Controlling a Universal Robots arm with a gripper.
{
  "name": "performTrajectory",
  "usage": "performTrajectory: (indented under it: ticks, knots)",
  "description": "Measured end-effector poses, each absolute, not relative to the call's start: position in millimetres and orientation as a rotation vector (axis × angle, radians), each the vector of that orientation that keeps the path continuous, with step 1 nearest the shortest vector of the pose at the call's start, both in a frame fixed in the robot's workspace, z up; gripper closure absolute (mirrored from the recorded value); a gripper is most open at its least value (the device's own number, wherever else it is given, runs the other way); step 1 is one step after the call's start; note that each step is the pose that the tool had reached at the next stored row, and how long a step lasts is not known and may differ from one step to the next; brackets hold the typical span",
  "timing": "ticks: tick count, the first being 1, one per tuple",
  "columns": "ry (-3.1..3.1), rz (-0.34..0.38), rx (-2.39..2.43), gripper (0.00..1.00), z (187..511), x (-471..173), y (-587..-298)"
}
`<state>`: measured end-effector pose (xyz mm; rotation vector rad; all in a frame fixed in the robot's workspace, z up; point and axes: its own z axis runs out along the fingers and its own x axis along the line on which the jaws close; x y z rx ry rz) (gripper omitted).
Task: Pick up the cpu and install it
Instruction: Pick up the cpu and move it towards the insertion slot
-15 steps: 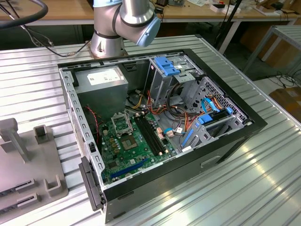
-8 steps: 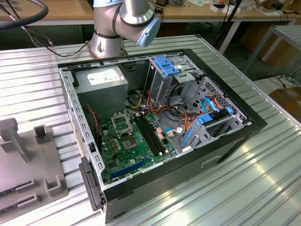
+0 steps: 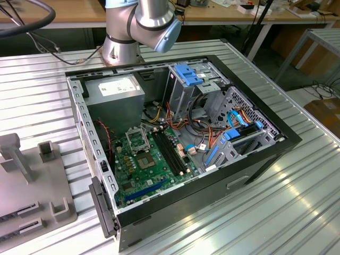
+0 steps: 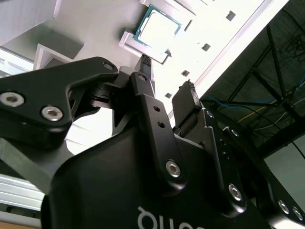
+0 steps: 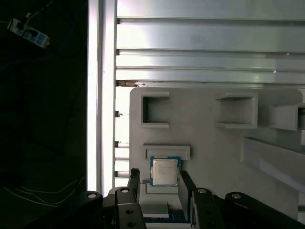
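- A grey fixture plate (image 3: 26, 196) lies at the exterior view's left on the ribbed metal table (image 3: 297, 212), just beside the open computer case (image 3: 255, 159) and apart from it.
- In the first wrist view the fixture plate (image 5: 214, 143) lies beneath the fingers, and the cpu (image 5: 165, 171) sits flat in a shallow framed seat on it, silver top up with a thin green edge around it.
- The gripper (image 5: 159, 172) has its two dark fingers (image 5: 134, 183) part open, one to each side of the cpu, and they grasp nothing.
- In the second wrist view the gripper (image 4: 166, 72) stands clear of the cpu (image 4: 157, 27), which lies beyond the fingertips (image 4: 145, 64) with bare plate between.
- Two square pockets (image 5: 155, 109) in the plate lie farther out past the fingertips, well beyond the cpu.
- A power strip (image 5: 28, 31) lies on the dark floor past the table's edge, well apart from the fingers.
- The arm (image 3: 143, 21) rises from its base behind the case in the exterior view.
- Inside the case lies the green motherboard (image 3: 143, 164), with a metal-framed socket (image 3: 139, 139), long black memory slots (image 3: 172, 154) beside it, and a grey power supply (image 3: 114, 90) at the back.
- Blue drive latches (image 3: 188, 74) sit toward the exterior view's right.
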<state>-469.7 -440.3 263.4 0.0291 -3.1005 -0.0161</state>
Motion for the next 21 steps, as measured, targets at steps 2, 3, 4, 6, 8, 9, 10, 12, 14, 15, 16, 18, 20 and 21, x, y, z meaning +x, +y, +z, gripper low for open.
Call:
performTrajectory:
  ticks: [2,3,4,6,8,9,10,12,14,15,16,18,20,21]
  knots:
    - [-3.101,-0.016,0.029,0.55,259.4,-469.7,-442.7]
    - [-3.101,-0.016,0.029,0.55,256.8,-469.7,-444.4]
    - [-3.101,-0.016,0.029,0.55,255.1,-469.7,-445.4]
    - [-3.101,-0.016,0.029,0.55,252.2,-469.5,-447.2]
    - [-3.103,-0.016,0.029,0.55,250.1,-469.2,-448.3]
    - [-3.106,-0.016,0.029,0.55,248.5,-469.0,-448.5]
    - [-3.110,-0.015,0.029,0.55,247.4,-468.6,-448.6]
    - [-3.115,-0.015,0.029,0.55,244.7,-468.3,-448.6]
    - [-3.115,-0.015,0.029,0.55,240.7,-468.1,-448.6]
    - [-3.115,-0.015,0.029,0.55,238.5,-467.9,-448.6]
    - [-3.116,-0.015,0.029,0.55,236.5,-467.6,-448.7]
    - [-3.116,-0.015,0.029,0.55,232.8,-467.1,-448.9]
    - [-3.116,-0.015,0.029,0.55,228.9,-466.8,-449.2]
    - [-3.116,-0.015,0.029,0.55,226.0,-466.5,-449.4]
